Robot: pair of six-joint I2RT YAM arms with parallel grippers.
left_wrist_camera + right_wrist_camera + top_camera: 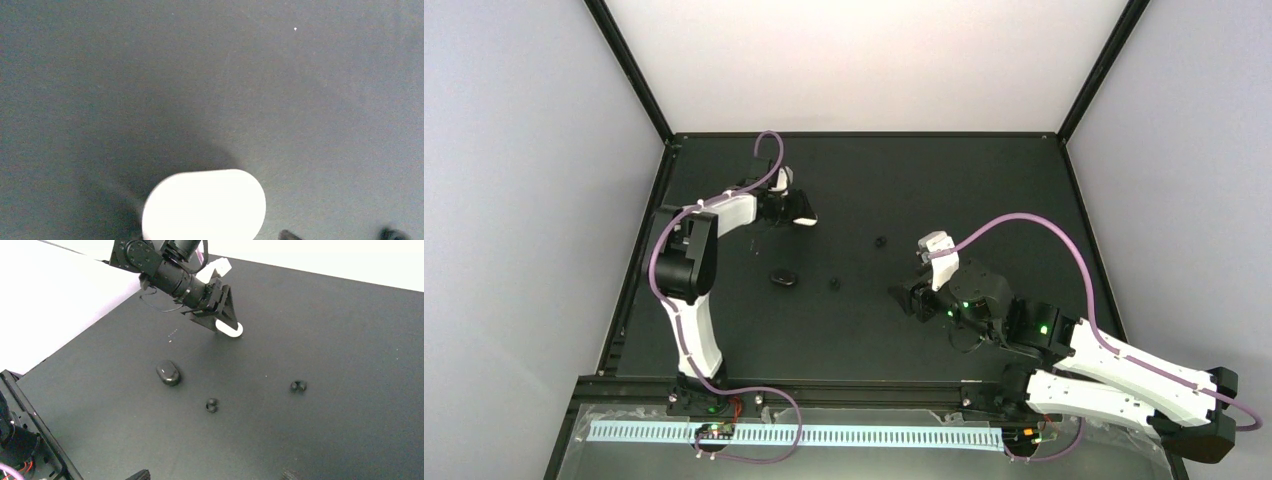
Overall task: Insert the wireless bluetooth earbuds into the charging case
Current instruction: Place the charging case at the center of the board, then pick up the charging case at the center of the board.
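At far left, left claw (226,326) is at white case (205,207), grip unclear; right claw (907,298) released.

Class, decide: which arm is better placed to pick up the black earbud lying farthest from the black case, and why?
Right. The right gripper hangs open and empty near that black earbud, which lies in its wrist camera's view. The left gripper is farther off, over at the white case.

Open table (350,340) separates the black case (168,372), near earbud (211,405) and far earbud (298,386).
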